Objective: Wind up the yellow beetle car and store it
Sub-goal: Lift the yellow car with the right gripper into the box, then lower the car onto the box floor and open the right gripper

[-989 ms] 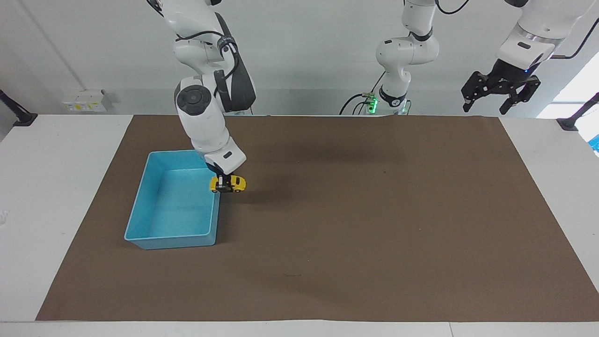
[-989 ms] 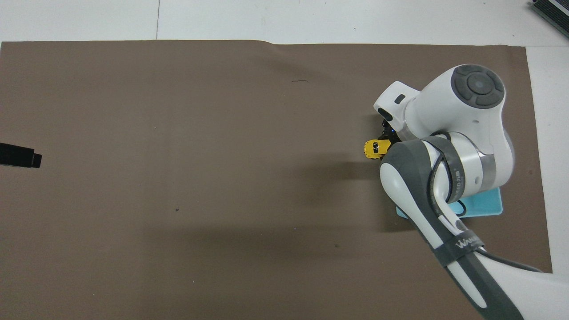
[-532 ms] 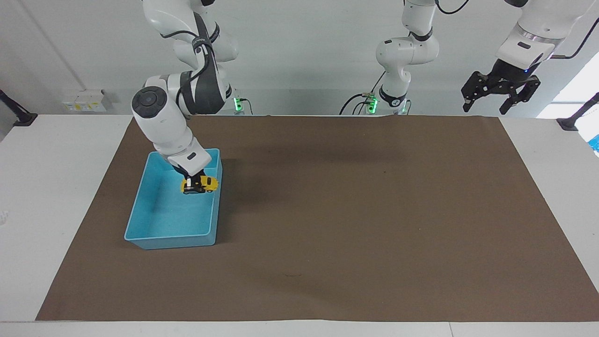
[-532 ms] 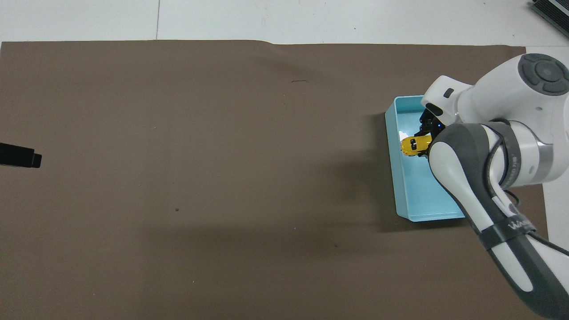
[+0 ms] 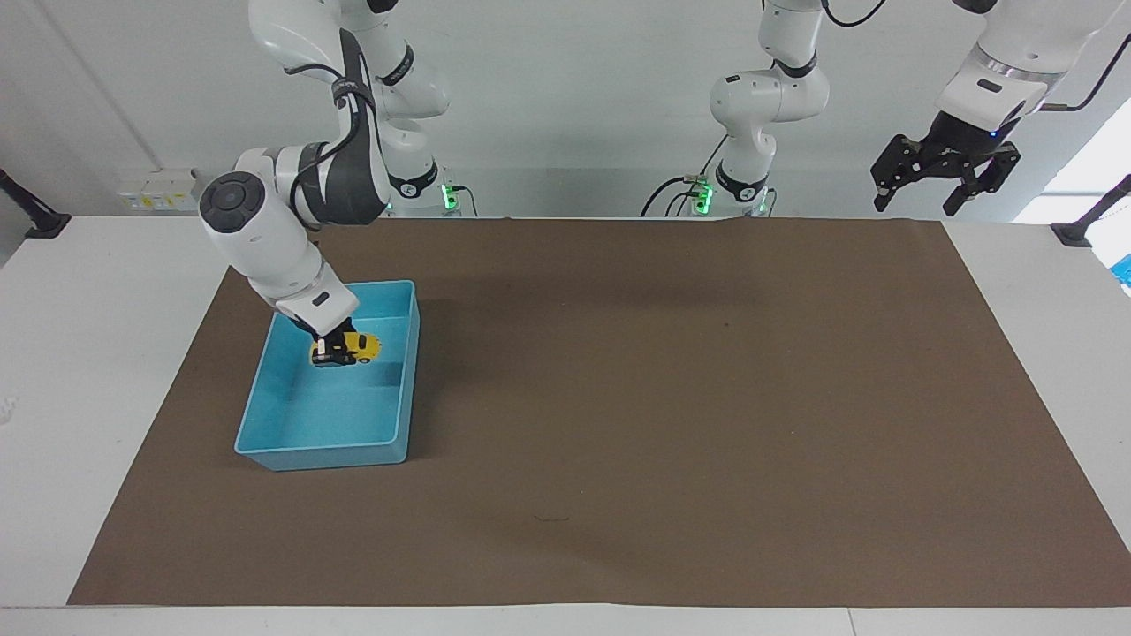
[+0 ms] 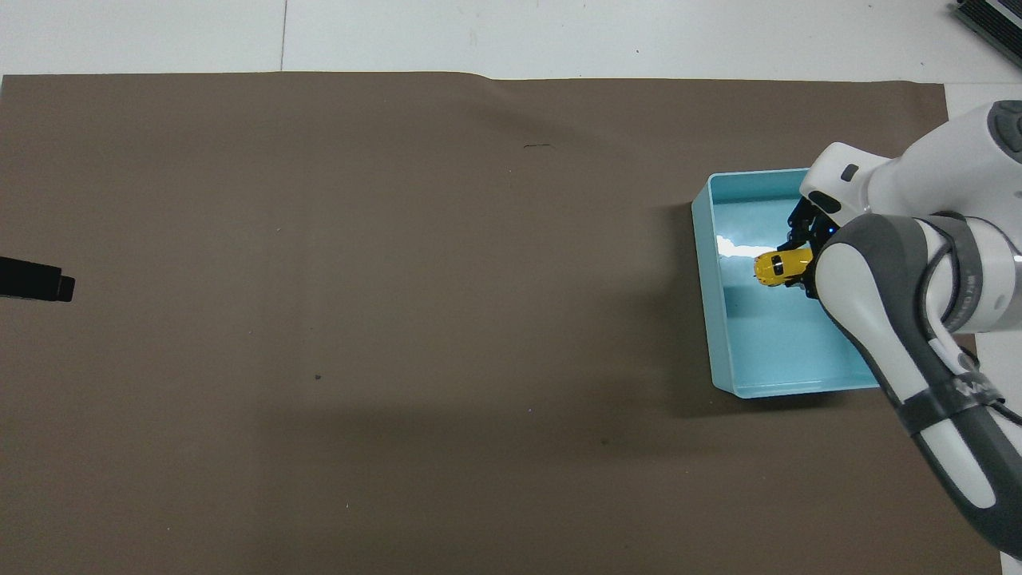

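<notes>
I have the tiny bright yellow beetle-shaped toy car [image 5: 349,347] pinched across its body in my right gripper [image 5: 334,347], hanging over the light-blue rectangular plastic bin [image 5: 265,450]. It looks light, hard and slick, so I judge a grip across the flanks safest; my left gripper [image 5: 942,185] waits raised with fingers spread

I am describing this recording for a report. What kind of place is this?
Probably a robotics lab: two Franka arms at a white table, a brown mat, and the right gripper holding a yellow beetle car over a light-blue bin.

A mat [image 5: 618,397] covers the middle of the desk [image 5: 97,353]. The bin [image 5: 402,389] sits on the mat toward the right arm's end. The right gripper [image 5: 334,352] holds the yellow beetle car [image 5: 353,346] over the bin's inside. The left gripper [image 5: 941,181] waits high over the mat at the left arm's end.
</notes>
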`<action>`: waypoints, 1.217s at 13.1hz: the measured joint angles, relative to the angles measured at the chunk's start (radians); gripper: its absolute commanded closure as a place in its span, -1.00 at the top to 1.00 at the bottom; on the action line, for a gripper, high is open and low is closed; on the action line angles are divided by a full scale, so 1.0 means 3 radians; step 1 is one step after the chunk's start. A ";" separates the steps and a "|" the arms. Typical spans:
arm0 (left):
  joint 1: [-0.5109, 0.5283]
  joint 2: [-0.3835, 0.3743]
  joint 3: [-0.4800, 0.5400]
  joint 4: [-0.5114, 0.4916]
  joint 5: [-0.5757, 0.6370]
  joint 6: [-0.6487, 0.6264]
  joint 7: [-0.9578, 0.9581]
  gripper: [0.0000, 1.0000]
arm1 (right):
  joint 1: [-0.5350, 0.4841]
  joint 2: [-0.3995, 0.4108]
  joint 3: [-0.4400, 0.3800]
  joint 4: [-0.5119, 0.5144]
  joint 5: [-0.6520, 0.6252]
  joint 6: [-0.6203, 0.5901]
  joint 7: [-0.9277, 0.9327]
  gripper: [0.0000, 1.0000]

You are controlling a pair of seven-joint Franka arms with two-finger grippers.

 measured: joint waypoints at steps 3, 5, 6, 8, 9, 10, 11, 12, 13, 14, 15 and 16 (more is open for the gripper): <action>0.0000 0.0000 0.0000 0.0000 0.0000 0.0000 0.0000 1.00 | -0.0075 -0.0094 -0.0002 -0.0234 -0.0001 0.0229 -0.0069 -0.99; 0.0000 0.0000 0.0000 0.0000 0.0000 0.0000 0.0000 1.00 | -0.0094 -0.0117 -0.0002 -0.0356 -0.0001 0.0364 -0.0136 -0.99; 0.0000 0.0000 0.0000 0.0000 0.0000 0.0000 0.0000 1.00 | -0.0094 -0.0117 -0.0001 -0.0433 -0.0001 0.0476 -0.0151 -0.99; 0.0000 0.0000 0.0000 0.0000 0.0000 0.0000 0.0000 1.00 | -0.0094 -0.0111 -0.0001 -0.0564 -0.0001 0.0631 -0.0169 -0.99; 0.0000 0.0000 0.0000 0.0000 0.0000 0.0000 0.0000 1.00 | -0.0093 -0.0107 0.0000 -0.0608 -0.0002 0.0689 -0.0170 -0.99; 0.0000 0.0000 0.0000 0.0000 0.0000 0.0000 0.0000 1.00 | -0.0093 -0.0107 0.0001 -0.0641 -0.0002 0.0721 -0.0171 -0.99; 0.0000 0.0000 0.0000 0.0000 0.0000 0.0000 0.0000 1.00 | -0.0093 -0.0104 0.0000 -0.0670 -0.0002 0.0751 -0.0171 -0.99; 0.0000 0.0000 0.0000 0.0000 0.0000 0.0000 0.0000 1.00 | -0.0093 -0.0091 0.0001 -0.0708 -0.0002 0.0808 -0.0172 -0.99; 0.0000 0.0000 0.0000 0.0000 0.0000 0.0000 0.0000 1.00 | -0.0093 -0.0072 0.0000 -0.0744 -0.0003 0.0875 -0.0172 -0.99; 0.0000 0.0000 0.0000 0.0000 0.0000 0.0000 0.0000 1.00 | -0.0093 -0.0048 0.0000 -0.0793 -0.0003 0.0958 -0.0173 -0.99; 0.0000 0.0000 0.0000 0.0000 0.0000 0.0000 0.0000 1.00 | -0.0093 -0.0018 0.0000 -0.0837 -0.0003 0.1037 -0.0174 -0.99; 0.0000 0.0000 0.0000 0.0000 0.0000 0.0000 0.0000 1.00 | -0.0093 0.0016 0.0000 -0.0870 -0.0003 0.1101 -0.0177 -0.99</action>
